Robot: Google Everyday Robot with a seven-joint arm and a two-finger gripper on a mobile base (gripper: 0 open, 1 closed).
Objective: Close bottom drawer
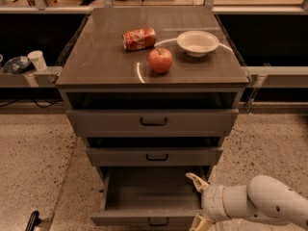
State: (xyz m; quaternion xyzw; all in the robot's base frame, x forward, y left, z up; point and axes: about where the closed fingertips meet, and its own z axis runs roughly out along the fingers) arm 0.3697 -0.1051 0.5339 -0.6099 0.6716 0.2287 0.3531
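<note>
The bottom drawer [144,196] of the grey-brown cabinet is pulled out, and its inside shows nothing in it. Its flat front [120,219] with a small dark handle [158,221] lies at the lower edge of the camera view. My gripper [197,201] is at the drawer's front right corner, open. One cream finger [194,179] points over the drawer's right side and the other finger [202,222] is down by the front panel's right end. The white arm [260,206] comes in from the lower right.
The middle drawer [155,156] and the top drawer [153,121] stick out slightly. On the cabinet top are a red apple [160,60], a lying red can [139,38] and a white bowl [197,43]. A cup [35,60] stands on the left ledge. A dark object [32,221] lies on the floor.
</note>
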